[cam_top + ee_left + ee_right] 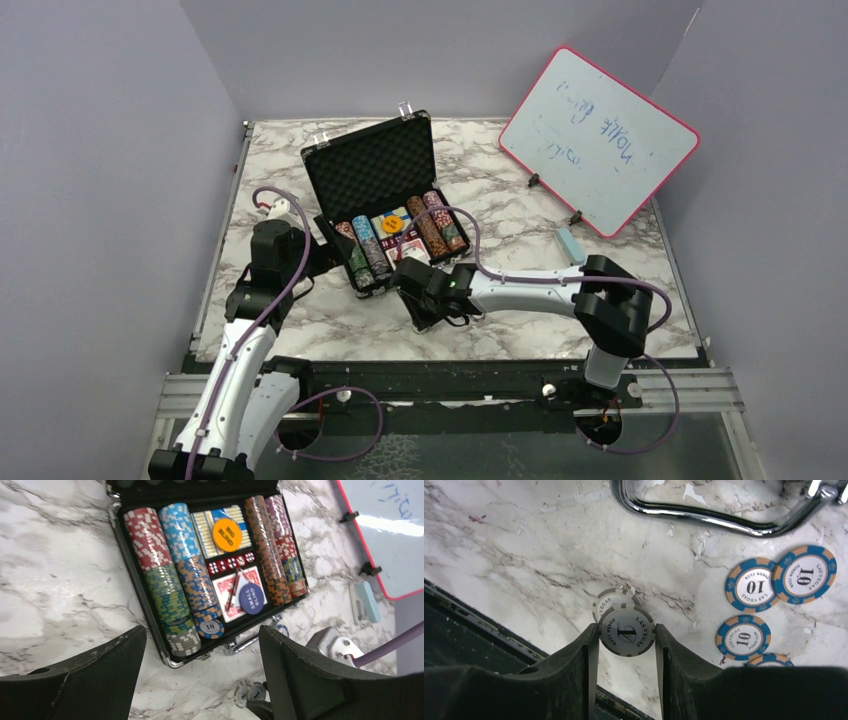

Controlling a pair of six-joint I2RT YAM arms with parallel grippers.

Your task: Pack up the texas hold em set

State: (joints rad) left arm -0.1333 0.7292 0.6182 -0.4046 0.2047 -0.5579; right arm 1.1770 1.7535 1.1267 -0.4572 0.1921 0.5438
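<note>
Grey-lilac walls close in a marble tabletop [560, 210]; its left part is bare up to the metal rail, and bare marble also lies in front of the case. At the left, the left pincer [200, 680] hangs above the near end of the briefcase [370, 170], its two fingers wide apart and gripping nothing. The briefcase stands open toward the back middle, its lid upright and lined with foam [395, 155]. Rows of poker chips [167, 587] fill both sides; the front chip of one row shows "10". Between the rows lie an orange button [227, 534] marked "BIG BLIND", red dice [231, 564], and red-backed cards [224, 587] half hidden under a blue button [251, 598] marked "SMALL BLIND". The silver handle [704, 520] shows over the marble, its ends cut off in the right wrist view. Near it the right pincer [626, 642] is clamped on the rim of a grey chip [626, 627] reading "LAS VEGAS POKER CLUB" and "1". A second grey chip [610, 600] behind it is mostly covered. To the right lie loose blue chips [752, 585] marked "10", one cut off by the finger. Far right stands the pink-framed whiteboard [598, 140], its blue writing unreadable, with a light blue eraser [570, 243] near its foot.
</note>
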